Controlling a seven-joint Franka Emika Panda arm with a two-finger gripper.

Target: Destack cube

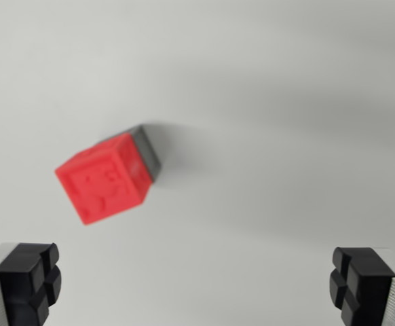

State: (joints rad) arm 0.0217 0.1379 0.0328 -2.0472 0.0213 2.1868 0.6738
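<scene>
Wrist view is showing a red cube (106, 180) sitting on top of a grey cube (147, 151), of which only a dark sliver is peeking out along the red one's upper right edge. The red cube's top face is carrying a faint embossed pattern, too blurred to read. The stack is resting on a plain pale bench (286, 102) and is casting a soft shadow toward the wrist view's right. The claw (194, 282) is hanging wide open, its two black fingertips (31, 278) sitting at the bottom corners of the frame, gripping nothing. The stack is lying above and between the tips, nearer the wrist view's left one, clear of both.
</scene>
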